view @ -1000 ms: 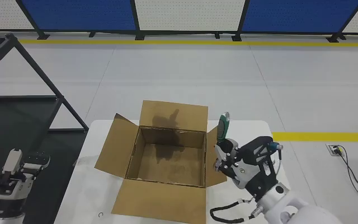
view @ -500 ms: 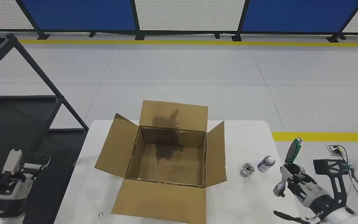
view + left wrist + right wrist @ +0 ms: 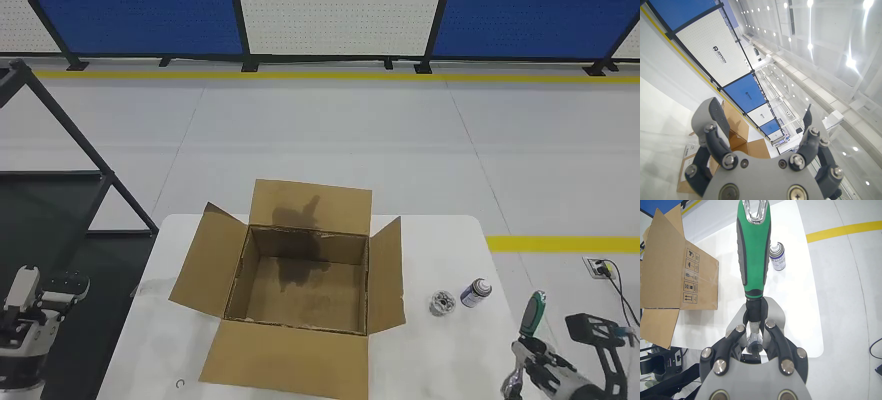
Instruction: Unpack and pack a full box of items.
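Green-handled tool (image 3: 753, 256), clamped in the right pincer (image 3: 755, 311), hangs near the edge of the bench (image 3: 440, 350) beyond the can (image 3: 476, 291), well apart from the open box (image 3: 310, 205): seemingly late unpacking, needing a gentle set-down; left pincer (image 3: 761, 113) gapes.
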`<state>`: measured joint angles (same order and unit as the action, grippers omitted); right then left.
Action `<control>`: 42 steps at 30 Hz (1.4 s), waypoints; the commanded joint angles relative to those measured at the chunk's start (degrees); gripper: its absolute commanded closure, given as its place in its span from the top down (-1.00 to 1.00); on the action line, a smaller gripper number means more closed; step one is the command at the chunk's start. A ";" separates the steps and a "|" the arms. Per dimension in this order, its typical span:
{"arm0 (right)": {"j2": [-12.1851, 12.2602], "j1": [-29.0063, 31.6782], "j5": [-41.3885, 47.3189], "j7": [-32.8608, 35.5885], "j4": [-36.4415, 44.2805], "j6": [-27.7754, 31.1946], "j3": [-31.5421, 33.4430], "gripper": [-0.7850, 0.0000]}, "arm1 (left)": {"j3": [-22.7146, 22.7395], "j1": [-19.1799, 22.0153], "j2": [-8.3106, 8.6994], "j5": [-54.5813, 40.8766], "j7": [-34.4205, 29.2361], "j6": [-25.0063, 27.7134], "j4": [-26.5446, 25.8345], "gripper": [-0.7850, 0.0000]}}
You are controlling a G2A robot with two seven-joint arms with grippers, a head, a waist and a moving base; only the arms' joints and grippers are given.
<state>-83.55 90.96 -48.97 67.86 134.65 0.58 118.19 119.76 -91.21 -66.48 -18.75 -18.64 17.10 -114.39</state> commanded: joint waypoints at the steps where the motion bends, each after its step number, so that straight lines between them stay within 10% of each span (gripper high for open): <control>1: 0.00 0.00 0.00 0.00 0.00 0.00 0.00 -1.00 | 0.00 0.00 0.00 0.00 0.00 0.00 0.00 1.00; 27: 1.91 -12.16 -32.67 12.31 -16.84 -12.44 -24.37 -1.00 | 0.00 0.00 0.00 0.00 0.00 0.00 0.00 1.00; 42: 2.18 -20.75 -34.81 15.20 -29.50 -14.49 -25.65 -1.00 | 0.00 0.00 0.00 0.00 0.00 0.00 0.00 1.00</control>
<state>-81.38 70.66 -83.97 83.31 106.08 -14.04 92.60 119.76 -91.21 -66.48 -18.75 -18.64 17.10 -114.39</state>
